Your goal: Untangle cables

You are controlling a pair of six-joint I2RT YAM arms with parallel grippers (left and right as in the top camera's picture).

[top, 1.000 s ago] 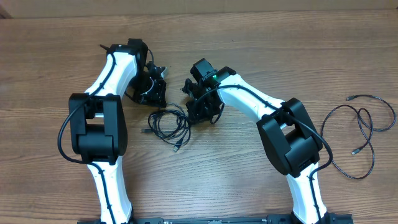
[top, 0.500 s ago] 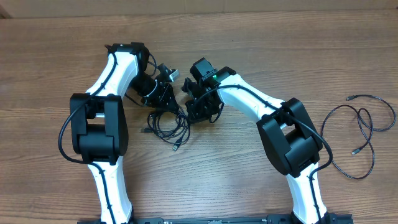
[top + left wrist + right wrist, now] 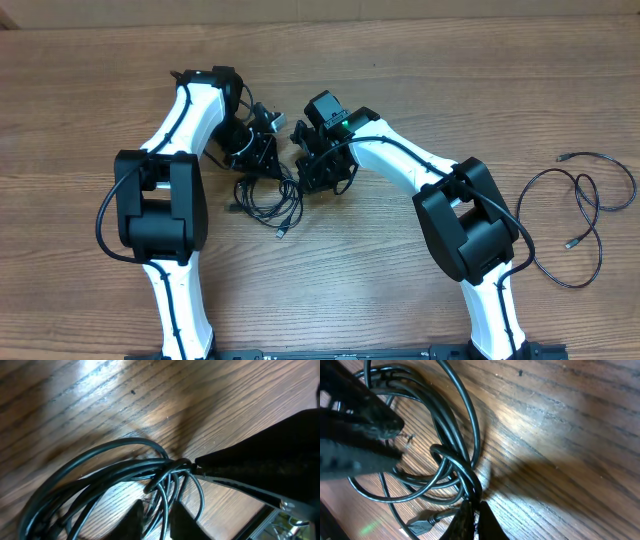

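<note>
- The left hand (image 3: pixel 157 519) stands slightly open, a finger on either side of a few strands and clamping nothing that I can make out. Closing here may catch several cords at once and tighten the snarl.
- The knot of cables (image 3: pixel 265 197) lies on the counter (image 3: pixel 400 60) between the two hands, its loops crossing thickly.
- The right hand (image 3: pixel 471 517) is closed on the knot of cables where the strands bunch, near a plug (image 3: pixel 417 522). A pull from there could drag the whole knot or cinch it.
- Far right, a loose cable (image 3: pixel 580 215) lies well apart.
</note>
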